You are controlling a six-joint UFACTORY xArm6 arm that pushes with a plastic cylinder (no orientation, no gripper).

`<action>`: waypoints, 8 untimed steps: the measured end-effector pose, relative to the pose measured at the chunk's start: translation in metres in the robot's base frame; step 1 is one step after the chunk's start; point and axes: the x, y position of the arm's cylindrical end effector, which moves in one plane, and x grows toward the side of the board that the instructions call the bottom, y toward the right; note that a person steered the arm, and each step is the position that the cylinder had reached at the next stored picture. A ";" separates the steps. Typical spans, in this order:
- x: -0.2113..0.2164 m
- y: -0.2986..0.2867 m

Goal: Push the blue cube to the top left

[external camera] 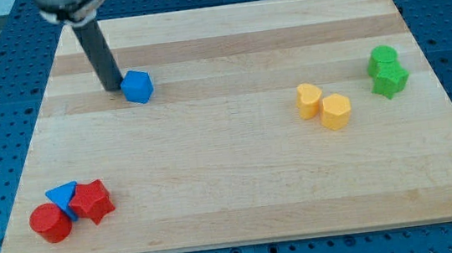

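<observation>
The blue cube [137, 87] lies on the wooden board [230, 168] in its upper left part. My dark rod comes down from the view's top left, and my tip [113, 89] rests on the board just left of the blue cube, close to it or touching its left face.
A blue triangular block [62, 194], a red cylinder [50, 222] and a red star-like block [93, 201] cluster at the bottom left. Two yellow blocks [310, 100] [336, 111] lie right of centre. Two green blocks [384, 58] [390, 80] sit at the right.
</observation>
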 end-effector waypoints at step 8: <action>0.076 0.059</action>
